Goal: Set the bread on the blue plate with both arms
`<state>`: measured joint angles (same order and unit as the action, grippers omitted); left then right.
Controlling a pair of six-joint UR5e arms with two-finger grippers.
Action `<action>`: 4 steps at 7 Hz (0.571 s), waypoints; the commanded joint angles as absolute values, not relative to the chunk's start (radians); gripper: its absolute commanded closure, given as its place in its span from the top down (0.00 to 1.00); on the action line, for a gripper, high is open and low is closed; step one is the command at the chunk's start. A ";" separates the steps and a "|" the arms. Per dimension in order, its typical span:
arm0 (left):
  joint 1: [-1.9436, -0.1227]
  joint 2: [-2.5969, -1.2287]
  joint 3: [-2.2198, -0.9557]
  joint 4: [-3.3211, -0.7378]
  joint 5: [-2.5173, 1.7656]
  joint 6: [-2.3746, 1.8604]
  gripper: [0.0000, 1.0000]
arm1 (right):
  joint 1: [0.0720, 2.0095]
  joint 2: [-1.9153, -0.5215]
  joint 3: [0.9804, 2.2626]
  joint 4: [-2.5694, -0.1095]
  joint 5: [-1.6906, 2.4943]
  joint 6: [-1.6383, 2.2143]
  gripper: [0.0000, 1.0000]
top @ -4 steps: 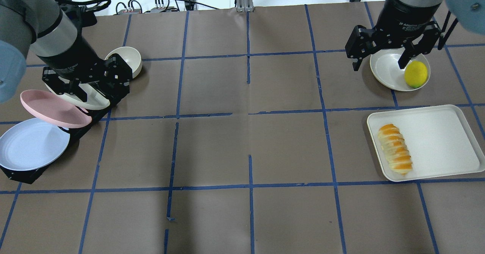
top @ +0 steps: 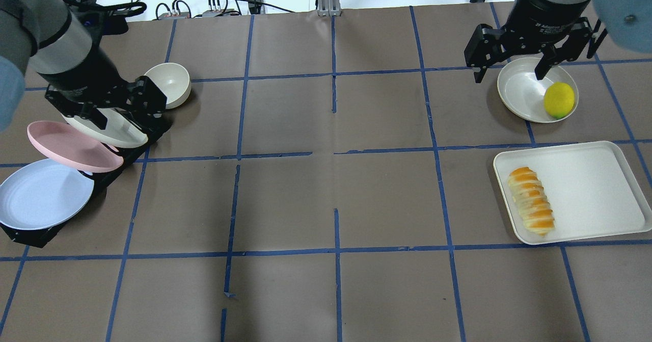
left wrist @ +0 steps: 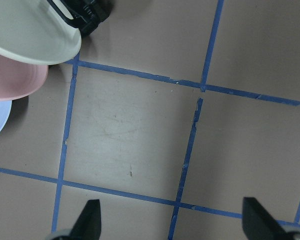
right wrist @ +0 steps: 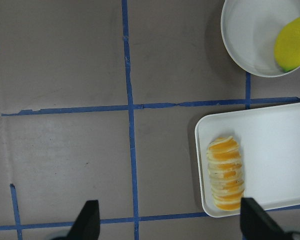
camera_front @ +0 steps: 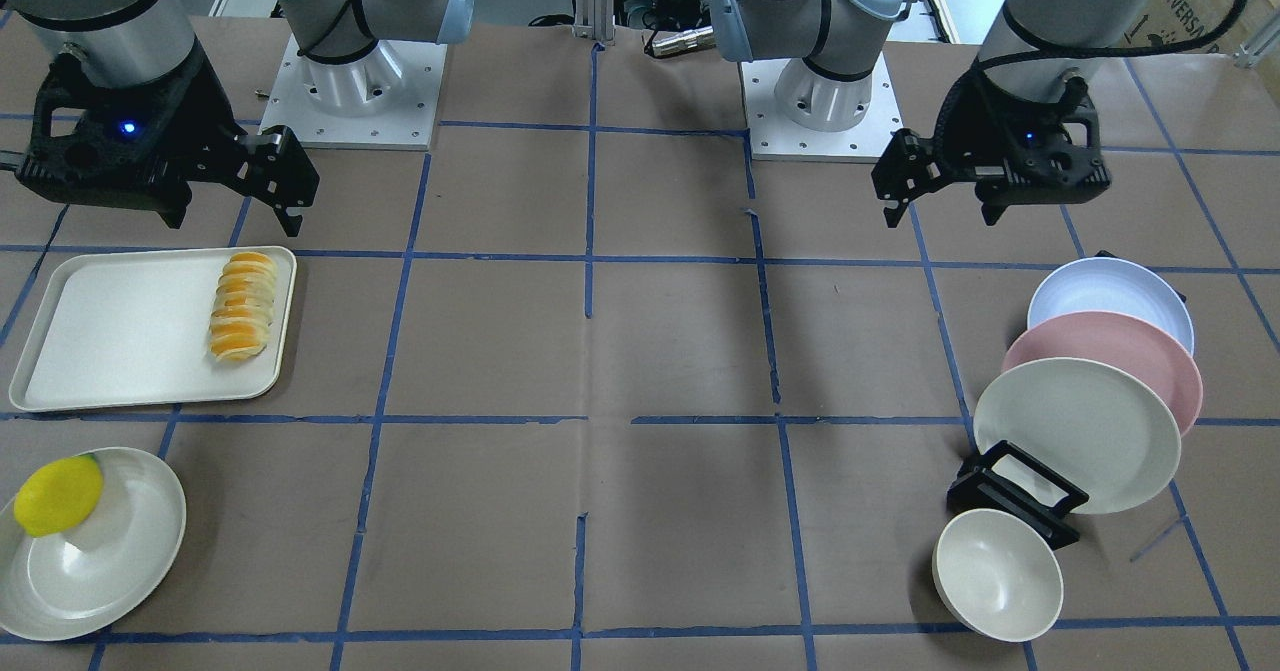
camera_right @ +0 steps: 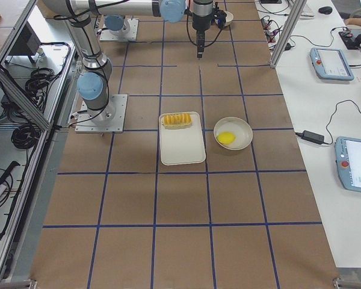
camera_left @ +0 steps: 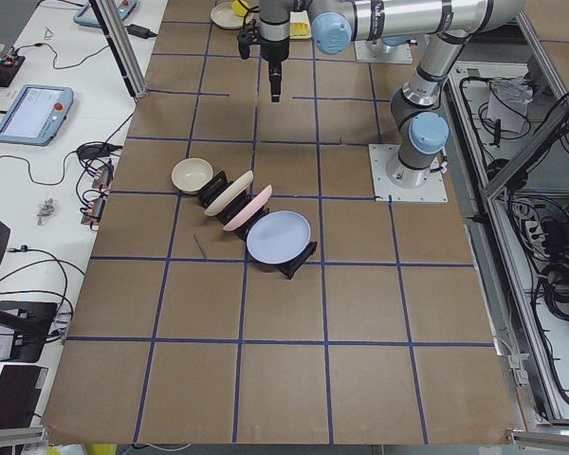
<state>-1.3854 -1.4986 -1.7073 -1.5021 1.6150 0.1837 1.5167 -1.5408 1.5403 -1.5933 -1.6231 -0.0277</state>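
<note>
The bread (top: 531, 200) lies on the left part of a white tray (top: 591, 189) at the right of the overhead view; it also shows in the front view (camera_front: 242, 306) and the right wrist view (right wrist: 226, 172). The blue plate (top: 43, 194) leans in a black rack (top: 30, 235) at the left, nearest the robot, and shows in the front view (camera_front: 1105, 286). My left gripper (top: 109, 117) is open and empty above bare table to the right of the rack. My right gripper (top: 509, 77) is open and empty, above the table just left of the tray.
A pink plate (top: 71, 146) and a cream plate (camera_front: 1075, 431) stand in the same rack behind the blue one. A cream bowl (top: 170, 82) sits beside the rack. A lemon (top: 559, 100) lies in a cream plate (top: 519, 92) beyond the tray.
The left gripper has shifted a little toward the left of the overhead view and the right one toward the top, both still open. The bread, the tray and the plates have not moved.
</note>
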 commanded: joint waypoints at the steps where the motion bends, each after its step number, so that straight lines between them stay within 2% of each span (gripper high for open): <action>1: -1.197 -1.497 -1.700 -1.508 1.608 0.398 1.00 | 1.444 -1.532 1.590 -1.672 -1.653 -0.247 1.00; 4: -0.868 -1.503 -1.687 -1.503 1.606 0.979 1.00 | 1.273 -1.540 1.780 -1.850 -1.635 -0.479 0.99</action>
